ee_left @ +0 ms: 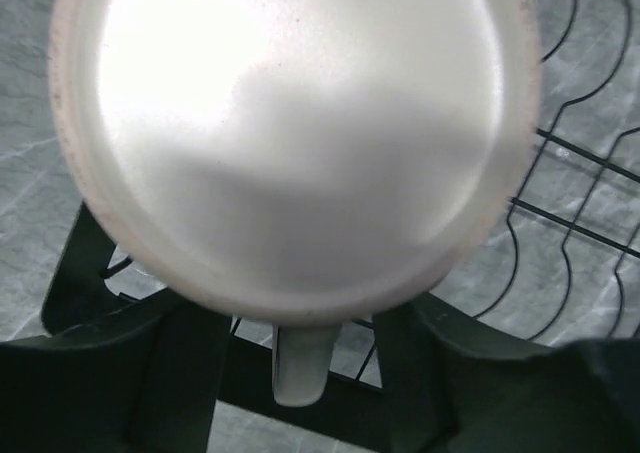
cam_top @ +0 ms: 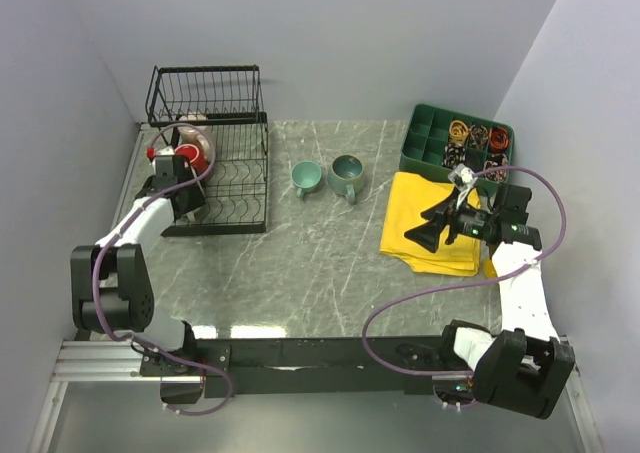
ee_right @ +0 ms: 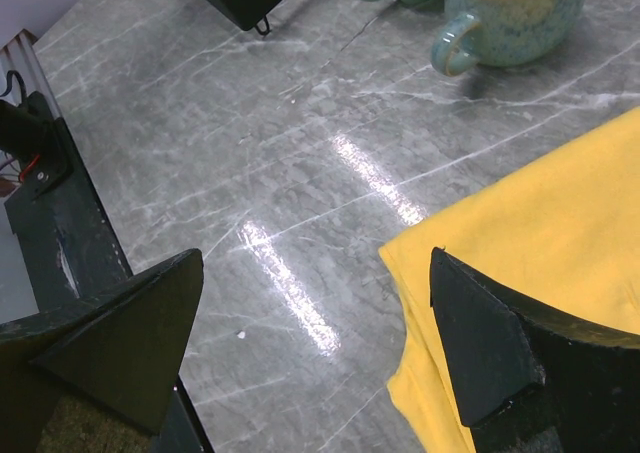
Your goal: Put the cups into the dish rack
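- Seen from above, the black wire rack [cam_top: 235, 178] stands at 10 o'clock on the marble table [cam_top: 300, 263], with the left gripper [cam_top: 185, 173] reaching into its left end.
- Only the left wrist camera shows the grip itself. A white cup [ee_left: 300, 123] fills the frame as a pale, glossy, washed-out disc, reddish at the rim, with wire bars beneath it. Its handle points toward the camera between two fingers [ee_left: 150, 373] that stand clear of it on both sides, so the cup is released.
- Only the right wrist camera shows the right gripper [ee_right: 312, 263] up close. Its jaws are spread wide and empty over the table and the edge of the yellow cloth [ee_right: 540, 243].
- Five cups are in view.
- Three are in the rack: the red cup [cam_top: 192, 156], a pale cup [cam_top: 192, 123] at 12 o'clock from it, partly hidden, and the white cup at the left gripper.
- The other two are teal cups [cam_top: 306, 177] [cam_top: 348, 175], side by side on the table at 3 o'clock from the rack.
- There is one cloth, at 3 o'clock on the table.
- A single green tray [cam_top: 425, 123] sits at 2 o'clock, with small coloured rings in its compartments, too small to identify.
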### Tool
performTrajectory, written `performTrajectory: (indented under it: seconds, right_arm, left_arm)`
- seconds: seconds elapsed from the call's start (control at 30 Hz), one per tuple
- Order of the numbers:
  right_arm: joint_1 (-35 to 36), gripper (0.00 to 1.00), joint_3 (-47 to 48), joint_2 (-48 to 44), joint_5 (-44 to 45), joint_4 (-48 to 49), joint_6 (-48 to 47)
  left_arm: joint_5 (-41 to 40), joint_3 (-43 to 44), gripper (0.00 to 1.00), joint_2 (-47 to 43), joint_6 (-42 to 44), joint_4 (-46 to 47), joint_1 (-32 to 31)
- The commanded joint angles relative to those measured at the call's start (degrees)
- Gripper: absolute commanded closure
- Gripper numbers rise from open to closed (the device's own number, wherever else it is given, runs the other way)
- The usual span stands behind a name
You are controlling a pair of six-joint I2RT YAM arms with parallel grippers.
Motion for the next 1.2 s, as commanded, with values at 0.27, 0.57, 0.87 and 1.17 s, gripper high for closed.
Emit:
performTrajectory:
  seconds: [0.27, 0.57, 0.87, 1.17]
  right_arm:
    - [-1.5, 0.0, 0.5, -0.7, 1.6, -0.1, -1.0]
    - [-1.4, 0.0, 1.5, 0.9, 2.4, -3.9, -5.7]
    - [1.3, 0.0, 16.1, 7.3, 13.2, -20.1, -12.3]
    - [-2.2, 0.0, 20.3, 3.1, 41.6, -22.6, -7.2]
  left_arm:
    - [-0.6, -3.5, 0.11, -23.2, -0.8, -0.9, -0.5]
    - [17.9, -9.6, 0.03, -35.5, 1.5, 3.2, -0.4]
    - [33.8, -17.9, 0.04, -43.2, 0.3, 12.1, -0.7]
    - [35.4, -17.5, 0.04, -42.3, 0.7, 12.0, -1.6]
